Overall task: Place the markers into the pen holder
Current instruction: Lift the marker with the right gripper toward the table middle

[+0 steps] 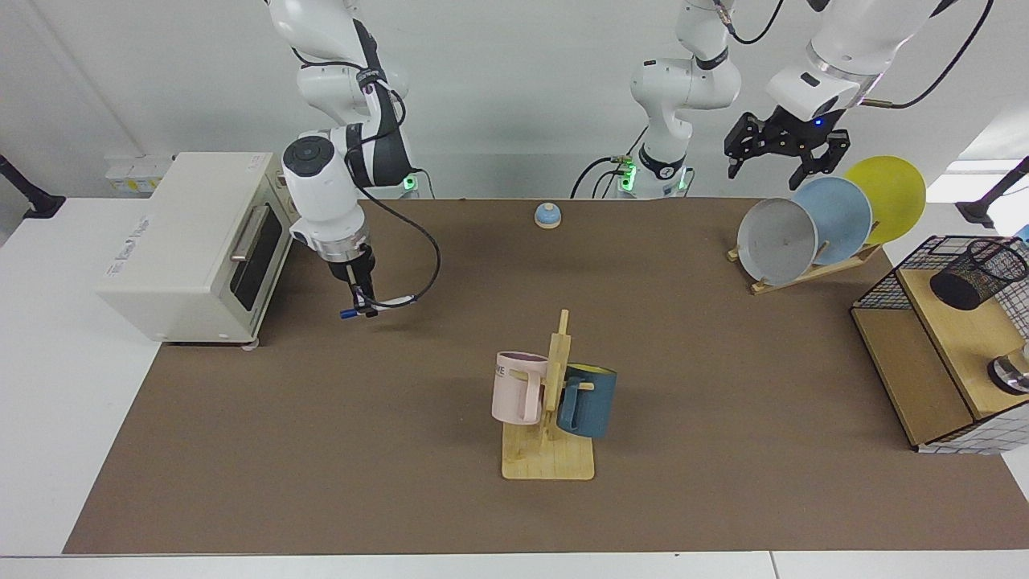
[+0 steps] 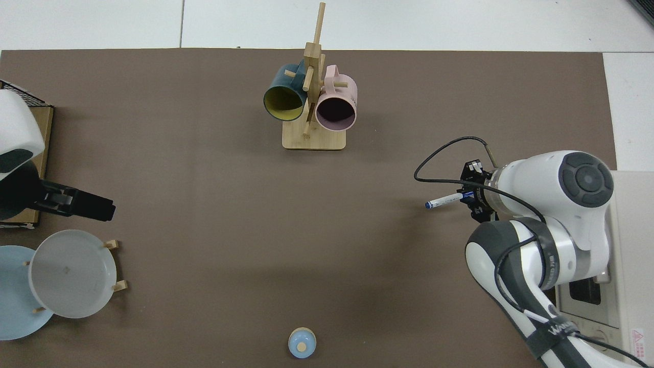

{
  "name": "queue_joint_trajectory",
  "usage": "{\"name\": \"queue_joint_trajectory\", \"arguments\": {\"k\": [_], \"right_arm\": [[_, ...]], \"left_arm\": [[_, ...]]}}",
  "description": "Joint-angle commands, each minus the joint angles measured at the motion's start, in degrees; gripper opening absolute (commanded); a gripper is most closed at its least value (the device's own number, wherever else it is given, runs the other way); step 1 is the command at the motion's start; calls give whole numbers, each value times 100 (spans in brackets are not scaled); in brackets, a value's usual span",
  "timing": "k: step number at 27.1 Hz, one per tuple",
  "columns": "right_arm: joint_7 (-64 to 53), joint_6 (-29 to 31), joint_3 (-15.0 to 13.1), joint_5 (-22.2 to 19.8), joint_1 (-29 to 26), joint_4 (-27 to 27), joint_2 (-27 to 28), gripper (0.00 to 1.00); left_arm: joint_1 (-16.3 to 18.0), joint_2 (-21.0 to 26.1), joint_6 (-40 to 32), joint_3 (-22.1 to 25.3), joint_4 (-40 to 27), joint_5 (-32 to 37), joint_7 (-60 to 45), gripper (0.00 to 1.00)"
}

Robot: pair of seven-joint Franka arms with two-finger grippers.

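- Brown mat (image 1: pixel 418 482) over white table, white wall behind; toaster oven (image 1: pixel 193 241) at one end, wire basket shelf (image 1: pixel 884 289) at the other.
- Right gripper (image 1: pixel 359 304) beside the toaster oven, clamped on marker (image 1: pixel 378 305); marker held level, clear of the mat, one end jutting out in top view (image 2: pixel 443 201).
- Left gripper (image 1: pixel 778 153) waiting above plate rack (image 1: pixel 812 269), fingers apart, nothing held.
- Step in hand, judged: carry, just after pickup.
- Next move, judged: long traverse across the mat, tipping marker upright for the drop.
- Pen holder (image 1: pixel 977 273): black mesh cup, standing on the wooden shelf, well apart from marker; looks empty.
- Pink mug (image 1: pixel 518 388) and blue mug (image 1: pixel 588 400) hung on wooden rack, empty in top view.
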Motion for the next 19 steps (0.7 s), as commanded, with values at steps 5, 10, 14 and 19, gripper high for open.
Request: {"name": "queue_joint_trajectory", "arguments": {"k": [5,10,14,19], "right_arm": [[-41,-1160,84,580,191,843,-354,0],[-76,-1539,76,651,411,1020,-697,0],[-32,-1592,84,923,577,1203,-865,0],[116,-2137,102,941,797,1547,-882,0]], "left_arm": [[-50,-134,-11,11,-127,-67,-73,100],[-50,-143,7,-103,-136,-67,-90,100],[-50,-134,42,-120,-136,-67,-64,100],[-50,-134,60,-182,-144,-67,-64,100]]}}
